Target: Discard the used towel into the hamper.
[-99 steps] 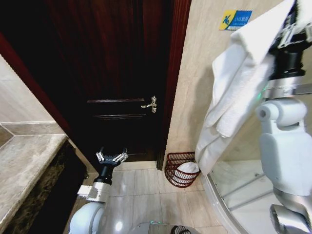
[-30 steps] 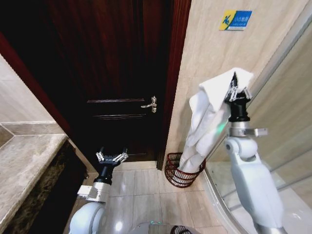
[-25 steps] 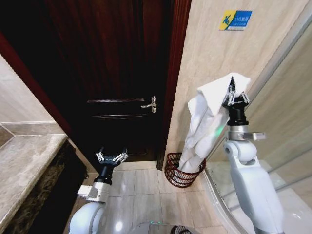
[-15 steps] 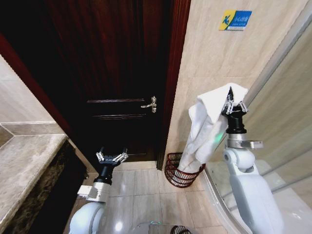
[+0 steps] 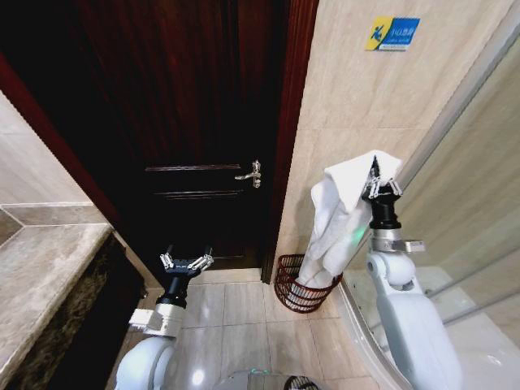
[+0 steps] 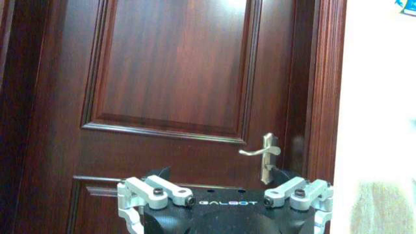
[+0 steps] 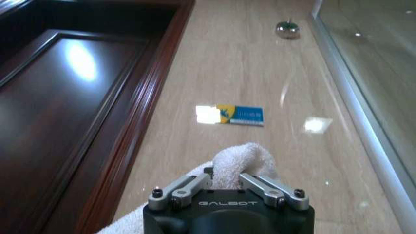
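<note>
- One white towel (image 5: 337,219), one hamper (image 5: 296,286), one dark wood door (image 5: 187,122), one lever handle (image 5: 250,174), one blue-and-yellow wall sign (image 5: 392,33), two grippers
- Right gripper (image 5: 375,185) raised in front of the beige tiled wall (image 5: 341,106), fingers pressed together on a fold at the towel's top
- Towel hangs from that pinch in a long drape; its lower end reaches down inside the hamper
- Hamper is a dark reddish-brown open-weave basket on the floor tiles (image 5: 236,313), against the wall just right of the door frame, beside the curved glass shower screen (image 5: 455,211)
- Left gripper (image 5: 186,262) is low in front of the door, well apart from towel and hamper, fingers spread and holding nothing
- Writing: "GALBOT" printed on the gripper body in both wrist views; the sign's text is too small to read
- Right wrist view adds a close look at the fingers (image 7: 260,184) nipping a tuft of the towel (image 7: 242,161), the sign (image 7: 231,115) beyond, and a small round metal fitting (image 7: 288,29) on the wall
- Left wrist view adds the left gripper (image 6: 224,195) spread, with the door panel (image 6: 175,68) and handle (image 6: 265,153) straight ahead
- Head view alone takes in hamper, stone counter (image 5: 41,268) at left and both arms together
</note>
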Tool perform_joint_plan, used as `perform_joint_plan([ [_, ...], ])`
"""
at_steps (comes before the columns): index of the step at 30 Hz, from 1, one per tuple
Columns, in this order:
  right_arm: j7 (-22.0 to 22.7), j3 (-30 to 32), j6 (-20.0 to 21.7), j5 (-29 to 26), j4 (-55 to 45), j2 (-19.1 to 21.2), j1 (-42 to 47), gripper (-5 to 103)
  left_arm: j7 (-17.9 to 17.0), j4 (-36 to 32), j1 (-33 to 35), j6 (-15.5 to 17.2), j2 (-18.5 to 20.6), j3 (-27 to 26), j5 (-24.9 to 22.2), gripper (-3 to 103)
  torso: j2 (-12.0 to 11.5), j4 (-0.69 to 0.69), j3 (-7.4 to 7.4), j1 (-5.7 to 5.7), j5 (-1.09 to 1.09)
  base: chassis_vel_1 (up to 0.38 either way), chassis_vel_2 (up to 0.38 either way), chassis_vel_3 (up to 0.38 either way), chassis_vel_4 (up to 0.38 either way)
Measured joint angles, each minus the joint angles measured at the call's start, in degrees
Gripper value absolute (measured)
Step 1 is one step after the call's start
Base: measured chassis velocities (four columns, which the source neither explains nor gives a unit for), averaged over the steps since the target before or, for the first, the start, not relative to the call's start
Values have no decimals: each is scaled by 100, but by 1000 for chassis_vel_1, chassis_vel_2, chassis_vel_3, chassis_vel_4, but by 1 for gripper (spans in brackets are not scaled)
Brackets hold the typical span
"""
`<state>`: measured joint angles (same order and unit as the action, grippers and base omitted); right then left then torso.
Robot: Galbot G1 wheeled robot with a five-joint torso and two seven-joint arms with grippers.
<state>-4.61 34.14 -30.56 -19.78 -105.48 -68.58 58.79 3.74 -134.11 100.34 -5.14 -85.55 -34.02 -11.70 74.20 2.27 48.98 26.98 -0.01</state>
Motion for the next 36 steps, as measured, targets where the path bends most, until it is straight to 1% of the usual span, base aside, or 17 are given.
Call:
perform_joint_plan([
  [14,-69,11,-133,133,430,-54,-31,4,0,0,0,0,0,0,0,100,0,0,0,0,0,0,0,0,0],
  [22,-146,-86,-263,231,681,-211,-69,4,0,0,0,0,0,0,0,100,0,0,0,0,0,0,0,0,0],
  [25,-224,-83,-461,310,1153,-327,-102,4,0,0,0,0,0,0,0,100,0,0,0,0,1,0,0,0,0],
  [27,-261,-62,-523,336,1305,-349,-107,4,0,0,0,0,0,0,0,100,0,0,1,0,4,0,0,0,0],
  [29,-298,-26,-615,347,1515,-365,-114,4,0,0,0,0,0,0,0,100,0,0,1,1,0,0,0,0,0],
  [36,-361,-7,-704,338,1743,-358,-140,4,0,0,0,0,0,0,0,100,0,0,1,1,0,0,0,0,0],
])
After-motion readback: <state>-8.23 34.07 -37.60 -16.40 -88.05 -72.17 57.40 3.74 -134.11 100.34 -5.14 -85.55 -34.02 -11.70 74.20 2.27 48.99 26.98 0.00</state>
